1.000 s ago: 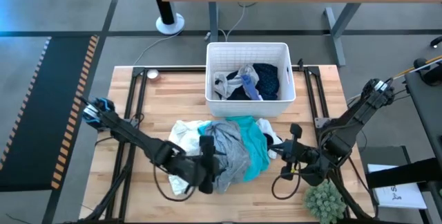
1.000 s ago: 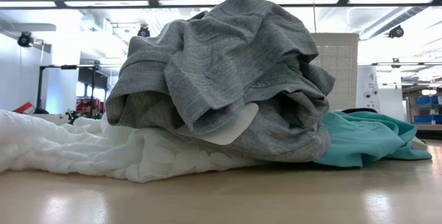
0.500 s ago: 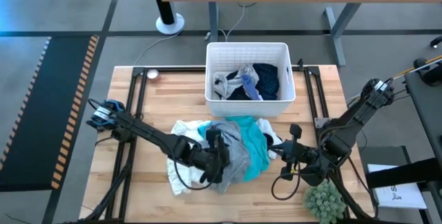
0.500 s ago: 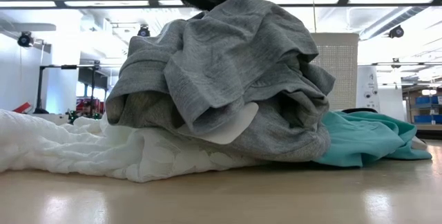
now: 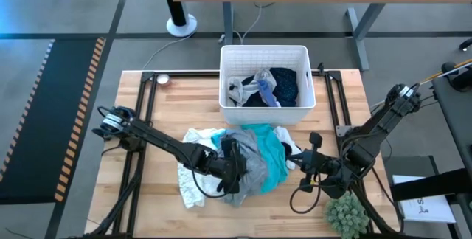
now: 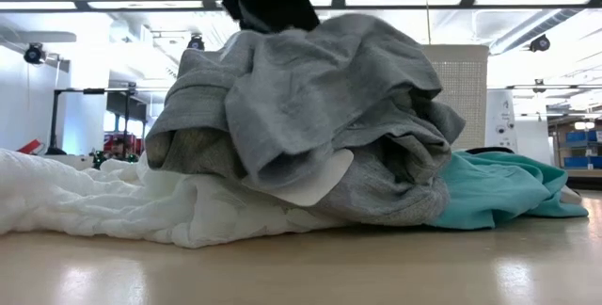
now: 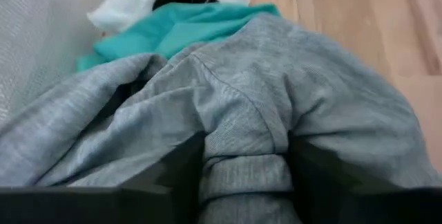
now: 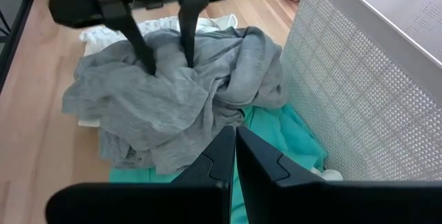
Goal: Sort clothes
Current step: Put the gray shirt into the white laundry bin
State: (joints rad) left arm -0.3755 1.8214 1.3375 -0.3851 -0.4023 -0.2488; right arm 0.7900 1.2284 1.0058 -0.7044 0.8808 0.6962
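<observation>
A heap of clothes lies on the wooden table. A grey garment [image 5: 249, 164] sits on top, partly over a white lacy one [image 5: 195, 139] and a turquoise one [image 5: 274, 154]. My left gripper [image 8: 168, 63] has come down on the crest of the grey garment [image 6: 310, 107], its fingers apart. My right gripper [image 5: 293, 164] hovers shut just to the right of the heap, beside the turquoise cloth [image 8: 276, 141], and touches nothing. The white bin [image 5: 263, 47] behind the heap holds dark navy, grey and light blue clothes [image 5: 265, 88]. My left gripper's two fingertips [image 8: 146, 61] are sunk into the top of the grey garment, slanting down from the table's left. A raised fold of the grey cloth [image 7: 242, 175] stands between them and fills the gap. The garment lies on the heap, dented where the fingers meet it.
The bin's perforated wall [image 8: 359, 65] stands close behind the heap. A small green plant [image 5: 346, 213] is at the near right corner. Black frame rails [image 5: 140, 121] run along the table's left and right sides. The near strip of tabletop [image 6: 301, 267] is bare wood.
My left gripper has moved toward the table's right edge and down onto the grey garment. Its fingers have sunk into the crest. The top of the garment has been pressed down and pushed a little to the right, while the white and turquoise pieces have stayed put.
</observation>
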